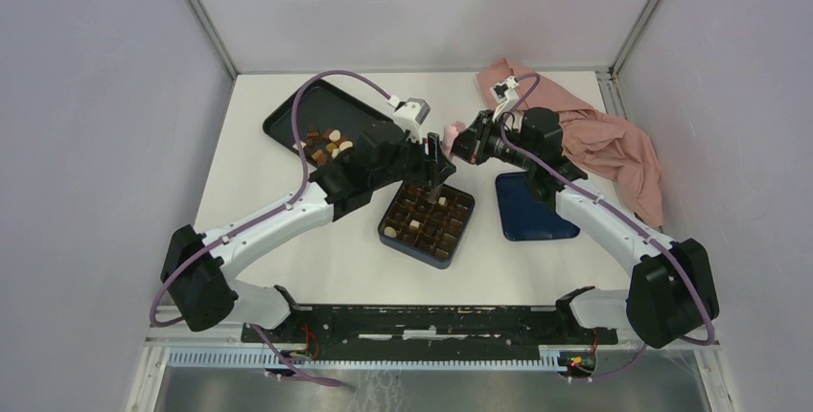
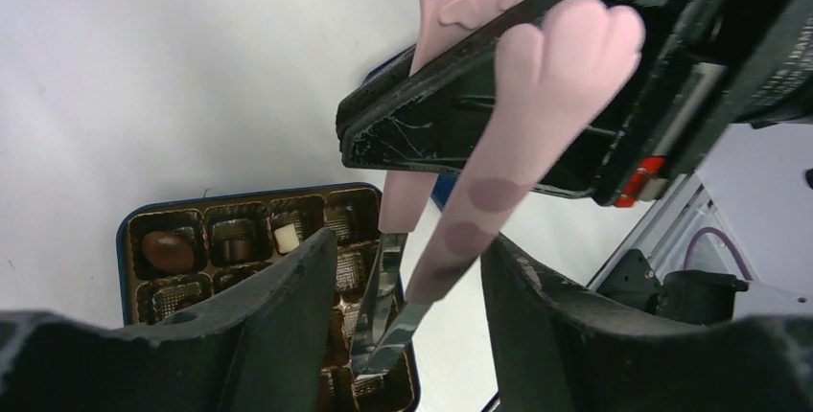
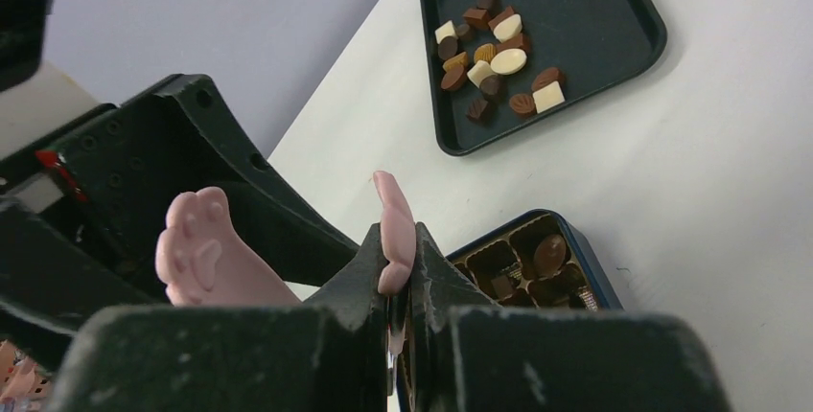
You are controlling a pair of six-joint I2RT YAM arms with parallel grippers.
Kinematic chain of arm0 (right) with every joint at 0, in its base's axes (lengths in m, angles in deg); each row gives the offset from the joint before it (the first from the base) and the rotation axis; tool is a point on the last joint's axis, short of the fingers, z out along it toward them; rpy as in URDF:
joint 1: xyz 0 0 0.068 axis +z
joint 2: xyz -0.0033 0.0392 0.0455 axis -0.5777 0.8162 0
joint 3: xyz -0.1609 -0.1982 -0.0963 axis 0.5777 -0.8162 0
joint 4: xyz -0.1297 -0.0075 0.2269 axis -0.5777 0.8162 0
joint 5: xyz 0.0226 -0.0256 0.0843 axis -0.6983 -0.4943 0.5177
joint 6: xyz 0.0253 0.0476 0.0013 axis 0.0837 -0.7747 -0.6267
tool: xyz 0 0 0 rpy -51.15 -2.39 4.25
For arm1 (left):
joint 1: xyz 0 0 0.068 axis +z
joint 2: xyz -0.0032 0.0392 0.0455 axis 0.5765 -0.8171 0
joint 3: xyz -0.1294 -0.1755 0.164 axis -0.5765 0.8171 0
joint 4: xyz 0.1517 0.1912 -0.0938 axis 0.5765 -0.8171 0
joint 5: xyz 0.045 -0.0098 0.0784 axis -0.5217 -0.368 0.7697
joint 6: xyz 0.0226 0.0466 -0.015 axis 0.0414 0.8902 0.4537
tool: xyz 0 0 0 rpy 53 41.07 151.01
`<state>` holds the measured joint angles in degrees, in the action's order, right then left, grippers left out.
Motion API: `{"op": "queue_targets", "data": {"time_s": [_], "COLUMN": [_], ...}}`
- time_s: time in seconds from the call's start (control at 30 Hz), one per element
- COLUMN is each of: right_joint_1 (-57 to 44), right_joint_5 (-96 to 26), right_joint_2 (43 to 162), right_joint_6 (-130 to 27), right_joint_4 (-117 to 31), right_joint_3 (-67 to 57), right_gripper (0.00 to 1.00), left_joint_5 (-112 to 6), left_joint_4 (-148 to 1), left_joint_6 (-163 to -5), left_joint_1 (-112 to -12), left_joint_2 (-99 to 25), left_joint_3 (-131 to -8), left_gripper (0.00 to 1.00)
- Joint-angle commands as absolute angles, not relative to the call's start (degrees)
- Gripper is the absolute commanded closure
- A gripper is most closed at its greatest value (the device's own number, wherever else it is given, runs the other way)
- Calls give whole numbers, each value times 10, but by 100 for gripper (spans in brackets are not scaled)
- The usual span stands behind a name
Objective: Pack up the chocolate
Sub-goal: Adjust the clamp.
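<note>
From above, most of the chocolate (image 1: 328, 145) lies loose on the black tray (image 1: 336, 103). A few pieces sit in the blue box (image 1: 412, 252) in the middle of the white table (image 1: 316, 259). Grey walls stand close around, and a pink cloth (image 1: 604, 139) lies at the far right.

In the left wrist view, my left gripper (image 2: 407, 244) stands open around pink tongs (image 2: 499, 172), whose metal tips hang over the box.

In the right wrist view, my right gripper (image 3: 398, 259) is closed on the tongs' handle.

I judge the pieces light, hard, slippery and easily marked, so I would pinch each one gently across its sides.
</note>
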<state>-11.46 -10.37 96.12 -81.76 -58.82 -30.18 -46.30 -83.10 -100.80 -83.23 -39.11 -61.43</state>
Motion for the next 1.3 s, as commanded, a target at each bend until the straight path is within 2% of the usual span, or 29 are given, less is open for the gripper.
{"op": "queue_targets", "data": {"time_s": [0.0, 0.03, 0.23, 0.37, 0.5, 0.6, 0.9, 1.03, 1.1, 1.2, 1.27], "right_joint_1": [-117, -117, -118, -119, -127, -139, -177, -180, -179, -177, -177], "right_joint_5": [-99, -103, -130, -136, -146, -149, -134, -119, -103, -91, -93], "right_joint_2": [960, 961, 968, 972, 972, 975, 1004, 1012, 1011, 998, 985], "right_joint_6": [-817, -813, -799, -799, -812, -824, -889, -905, -920, -934, -934], "right_joint_4": [-601, -597, -573, -572, -574, -583, -624, -645, -663, -682, -681], "right_joint_3": [-270, -269, -269, -270, -279, -297, -343, -347, -345, -344, -346], "right_gripper": [100, 100, 100, 100, 100, 100, 100, 100, 100, 100, 100], "left_joint_5": [-454, -450, -414, -404, -390, -370, -329, -325, -343, -380, -401], "left_joint_4": [-837, -839, -839, -827, -796, -771, -617, -604, -622, -657, -667], "left_joint_6": [-1019, -1018, -1007, -1003, -1002, -999, -1008, -1012, -1014, -1017, -1017], "left_joint_1": [-838, -839, -846, -846, -846, -845, -847, -847, -848, -847, -847], "left_joint_2": [-412, -415, -397, -370, -338, -308, -178, -168, -198, -259, -285], "left_joint_3": [-656, -660, -661, -639, -604, -572, -439, -418, -439, -489, -510], "left_gripper": [44, 54, 78, 82, 94, 98, 98, 98, 92, 58, 41]}}
